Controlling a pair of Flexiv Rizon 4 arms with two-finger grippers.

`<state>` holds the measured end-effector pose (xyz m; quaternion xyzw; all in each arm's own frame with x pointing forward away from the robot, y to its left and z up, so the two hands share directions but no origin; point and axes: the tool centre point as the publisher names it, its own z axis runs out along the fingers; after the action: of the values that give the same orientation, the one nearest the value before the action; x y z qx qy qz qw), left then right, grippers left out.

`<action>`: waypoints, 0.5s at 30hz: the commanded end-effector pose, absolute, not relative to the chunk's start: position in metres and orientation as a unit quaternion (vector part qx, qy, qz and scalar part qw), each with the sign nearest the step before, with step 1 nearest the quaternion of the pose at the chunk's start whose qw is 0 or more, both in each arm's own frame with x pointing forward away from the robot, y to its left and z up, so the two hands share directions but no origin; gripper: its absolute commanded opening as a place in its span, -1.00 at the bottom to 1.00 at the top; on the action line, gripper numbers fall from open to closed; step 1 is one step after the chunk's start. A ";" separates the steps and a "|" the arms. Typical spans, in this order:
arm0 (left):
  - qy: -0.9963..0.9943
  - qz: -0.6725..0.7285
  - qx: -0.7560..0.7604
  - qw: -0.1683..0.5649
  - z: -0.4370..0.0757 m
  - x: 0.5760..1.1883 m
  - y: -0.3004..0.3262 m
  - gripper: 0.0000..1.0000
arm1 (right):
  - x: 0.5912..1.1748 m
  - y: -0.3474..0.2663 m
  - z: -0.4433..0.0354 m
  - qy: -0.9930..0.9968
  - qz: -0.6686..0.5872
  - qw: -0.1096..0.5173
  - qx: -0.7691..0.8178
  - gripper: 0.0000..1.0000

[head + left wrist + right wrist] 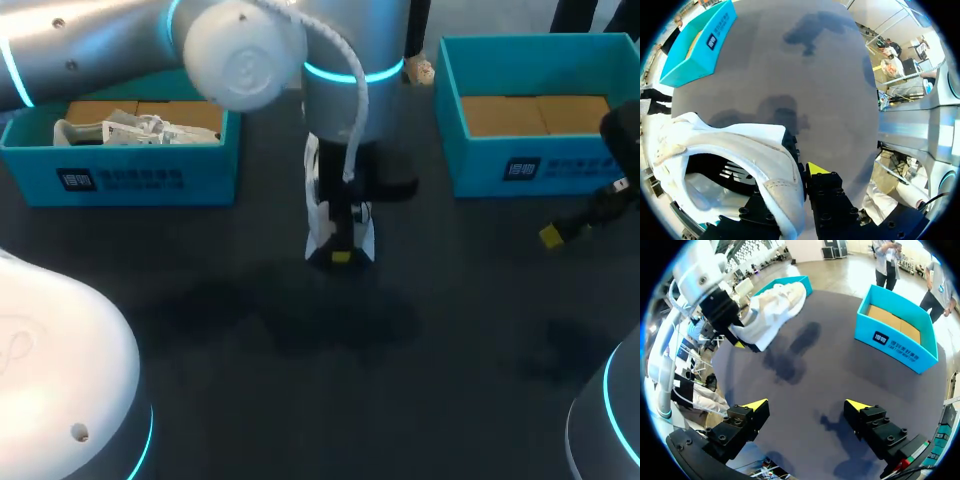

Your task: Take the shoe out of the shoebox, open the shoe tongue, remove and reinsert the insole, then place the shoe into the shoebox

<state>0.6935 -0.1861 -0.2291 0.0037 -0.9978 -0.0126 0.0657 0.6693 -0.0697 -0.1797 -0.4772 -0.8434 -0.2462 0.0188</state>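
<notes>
While the left pincer [801, 176] clamps the collar wall of the white shoe [735, 150], one finger inside and one outside, holding it clear of the table [840, 370] | right pincer [807, 407]: spread apart, empty, shoe well ahead of it | risk: thin one-wall hold, so a pull by the right pincer could twist the shoe loose
</notes>
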 end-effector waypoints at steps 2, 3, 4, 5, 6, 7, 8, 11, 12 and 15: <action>-0.999 -0.008 0.008 0.053 -0.187 0.693 -0.177 -1.00 | 0.669 -0.069 -0.181 -0.843 -0.246 0.018 -0.478 1.00; -0.999 -0.010 0.011 0.051 -0.185 0.693 -0.177 -1.00 | 0.669 -0.069 -0.181 -0.843 -0.246 0.018 -0.478 1.00; -0.999 -0.010 0.011 0.051 -0.185 0.693 -0.177 -1.00 | 0.669 -0.069 -0.181 -0.843 -0.246 0.018 -0.478 1.00; -0.999 -0.010 0.011 0.051 -0.185 0.693 -0.177 -1.00 | 0.669 -0.069 -0.181 -0.843 -0.246 0.018 -0.478 1.00; -0.999 -0.010 0.011 0.051 -0.185 0.693 -0.177 -1.00 | 0.669 -0.069 -0.181 -0.843 -0.246 0.018 -0.478 1.00; -0.999 -0.010 0.011 0.051 -0.185 0.693 -0.177 -1.00 | 0.669 -0.069 -0.181 -0.843 -0.246 0.018 -0.478 1.00; -0.999 -0.010 0.011 0.051 -0.185 0.693 -0.177 -1.00 | 0.669 -0.069 -0.181 -0.843 -0.246 0.018 -0.478 1.00; -0.999 -0.010 0.011 0.051 -0.185 0.693 -0.177 -1.00 | 0.669 -0.069 -0.181 -0.843 -0.246 0.018 -0.478 1.00; -0.999 -0.010 0.011 0.051 -0.185 0.693 -0.177 -1.00 | 0.669 -0.069 -0.181 -0.843 -0.246 0.018 -0.478 1.00; -0.999 -0.010 0.011 0.051 -0.185 0.693 -0.177 -1.00 | 0.669 -0.069 -0.181 -0.843 -0.246 0.018 -0.478 1.00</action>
<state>0.6927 -0.1784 -0.1856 0.0115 -0.9986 -0.0113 0.0512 0.6692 -0.0696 -0.1796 -0.4771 -0.8434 -0.2462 0.0188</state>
